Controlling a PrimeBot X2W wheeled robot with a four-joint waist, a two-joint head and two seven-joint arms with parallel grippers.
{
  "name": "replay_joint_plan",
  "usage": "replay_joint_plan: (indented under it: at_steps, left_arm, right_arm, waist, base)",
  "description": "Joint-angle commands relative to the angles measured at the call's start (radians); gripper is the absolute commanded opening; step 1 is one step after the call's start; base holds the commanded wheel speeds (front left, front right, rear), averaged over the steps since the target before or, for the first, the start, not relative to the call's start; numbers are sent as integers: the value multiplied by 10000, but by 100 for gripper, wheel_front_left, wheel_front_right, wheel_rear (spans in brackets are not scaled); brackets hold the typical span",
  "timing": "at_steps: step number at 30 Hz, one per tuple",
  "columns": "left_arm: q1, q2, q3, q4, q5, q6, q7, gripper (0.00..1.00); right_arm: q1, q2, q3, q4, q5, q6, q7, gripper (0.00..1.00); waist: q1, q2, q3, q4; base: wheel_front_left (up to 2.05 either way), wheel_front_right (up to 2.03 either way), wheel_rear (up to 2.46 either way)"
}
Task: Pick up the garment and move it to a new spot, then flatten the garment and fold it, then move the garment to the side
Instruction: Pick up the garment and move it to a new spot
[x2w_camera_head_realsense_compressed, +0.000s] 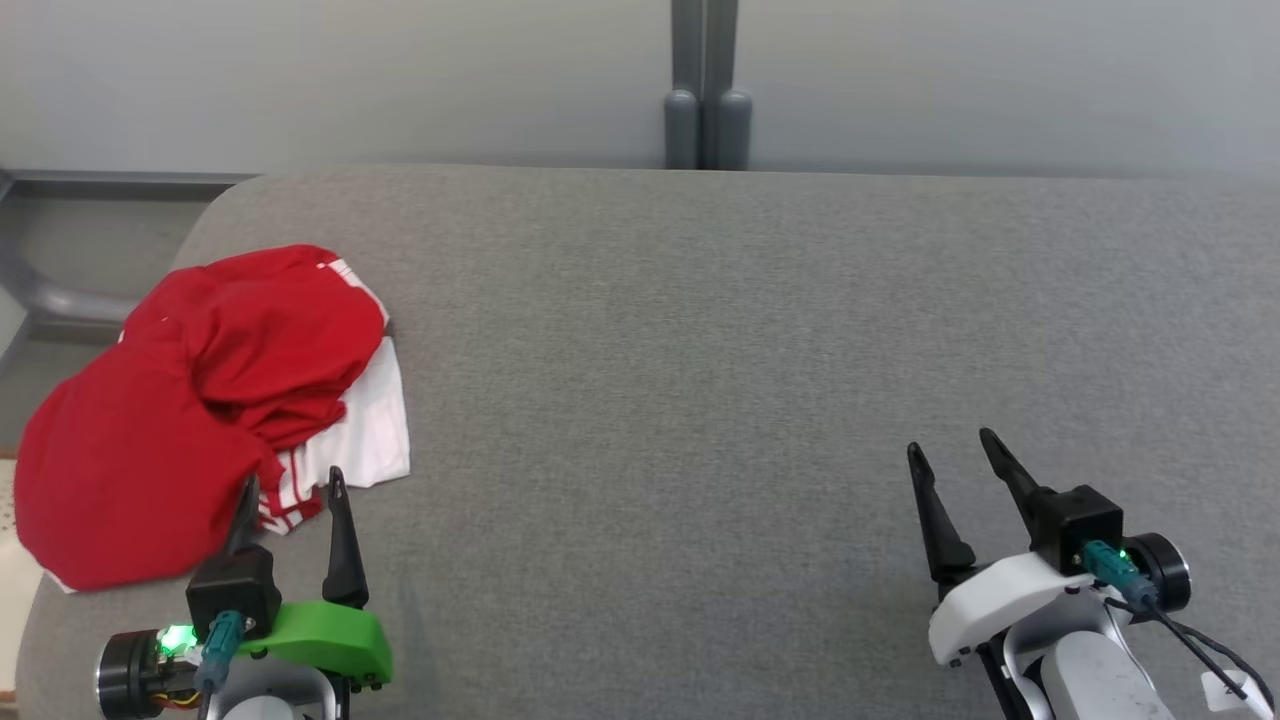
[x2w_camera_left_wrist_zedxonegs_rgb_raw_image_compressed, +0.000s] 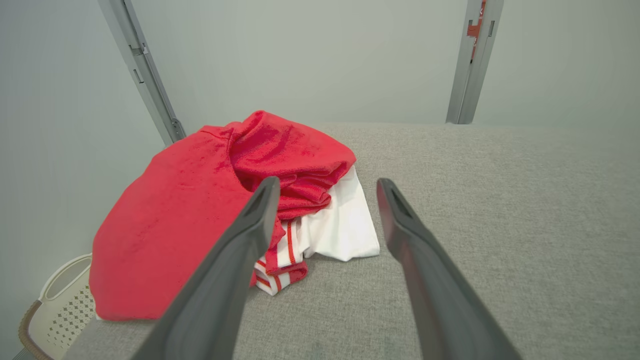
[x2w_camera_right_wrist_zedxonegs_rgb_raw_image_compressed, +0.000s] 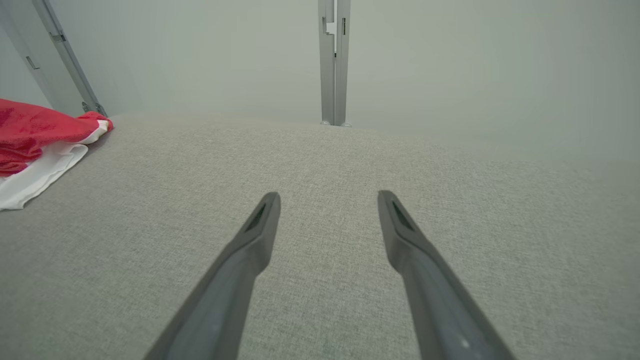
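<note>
Garment: I see the red-and-white garment (x2w_camera_head_realsense_compressed: 200, 400) crumpled at the left edge of the grey desk (x2w_camera_head_realsense_compressed: 700, 400).
Left jaws: wide open, holding nothing. The tips are well above the desk, short of the garment and not touching it.
Right jaws: wide open, empty, near right, well apart from the garment.
Basket: white perforated basket (x2w_camera_left_wrist_zedxonegs_rgb_raw_image_compressed: 60, 300) off the desk's left edge.
</note>
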Motion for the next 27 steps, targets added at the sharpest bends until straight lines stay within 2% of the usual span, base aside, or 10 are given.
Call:
replay_joint_plan:
  at_steps: [1,9,14,19,23,27]
  left_arm:
    - [-83,39,57,30,189,84,-61,100]
    - [212,11,434,223,220,218,-107,100]
    - [381,-6,727,345,107,298,-105,100]
    - [499,-24,964,456,-21,257,-105,100]
    - [403,-34,1097,575,-188,206,-103,100]
    - [-64,-37,1235,836,-697,-125,-103,100]
  right_arm:
    - [-137,-22,116,-5,-230,4,-81,100]
    - [-330,-66,960,182,-215,4,-116,100]
    - [-484,-97,1505,300,-114,3,-116,100]
    - [-613,-123,1821,412,-17,3,-116,100]
    - [-686,-232,1927,427,3,3,-116,100]
    - [-827,-359,1951,393,-32,3,-116,100]
  waist:
    - [0,0,119,1007]
    - [0,0,155,2748]
    - [0,0,181,3405]
    - [0,0,251,3583]
    - [0,0,405,3466]
    - [0,0,720,3162]
  base:
    - [0,0,0]
    - [0,0,0]
    - [0,0,0]
    - [0,0,0]
    - [0,0,0]
    - [0,0,0]
